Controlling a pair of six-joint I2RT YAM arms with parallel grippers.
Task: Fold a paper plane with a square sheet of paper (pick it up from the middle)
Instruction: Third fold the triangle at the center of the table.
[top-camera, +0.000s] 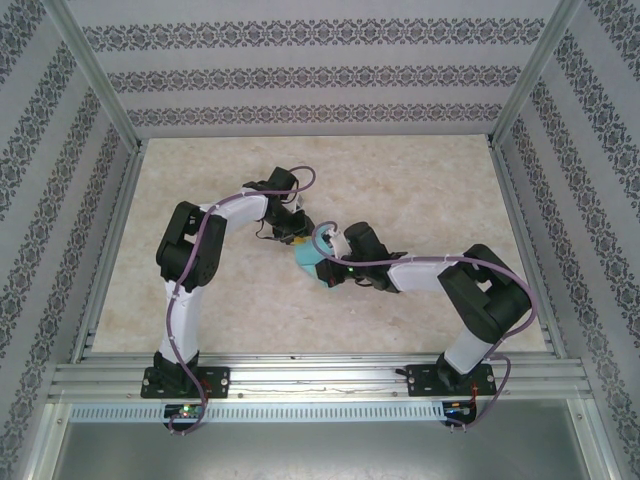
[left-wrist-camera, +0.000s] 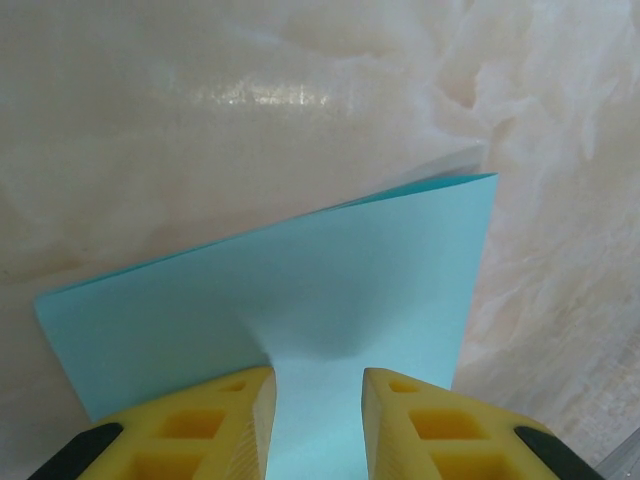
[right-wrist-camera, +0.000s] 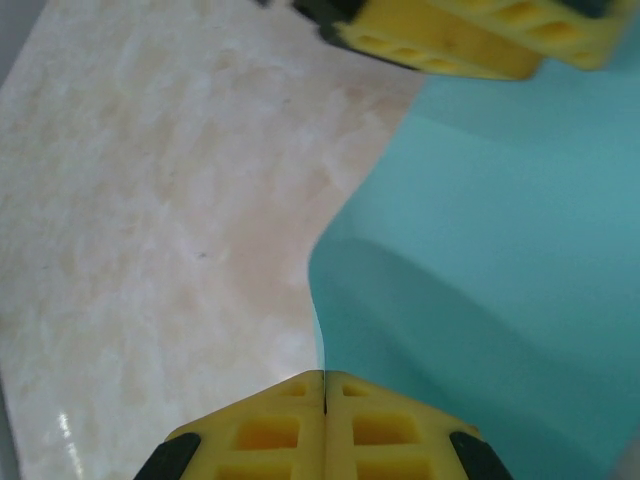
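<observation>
we judge this an early fold: the square sheet of paper (left-wrist-camera: 300, 280) is already doubled over once, and the two hands are working it at the middle of the counter (top-camera: 420, 190), well away from the near edge and between the two arms. the left hand (left-wrist-camera: 318, 385) has its jaws apart, with the paper running through the gap and puckering slightly just ahead of the fingertips; we cannot tell whether it presses the sheet or merely straddles it. the right hand (right-wrist-camera: 323, 378) is closed, its fingers meeting on the sheet's edge, which seems pinched at the seam.

next, we think, the crease needs flattening or the following corner needs bringing over. that calls for one hand to pin the layers while the other moves, or they could slip apart.

the paper is plain turquoise-blue, thin and smooth. its far edge shows two layers slightly out of line, and near the right hand it bows upward.
</observation>
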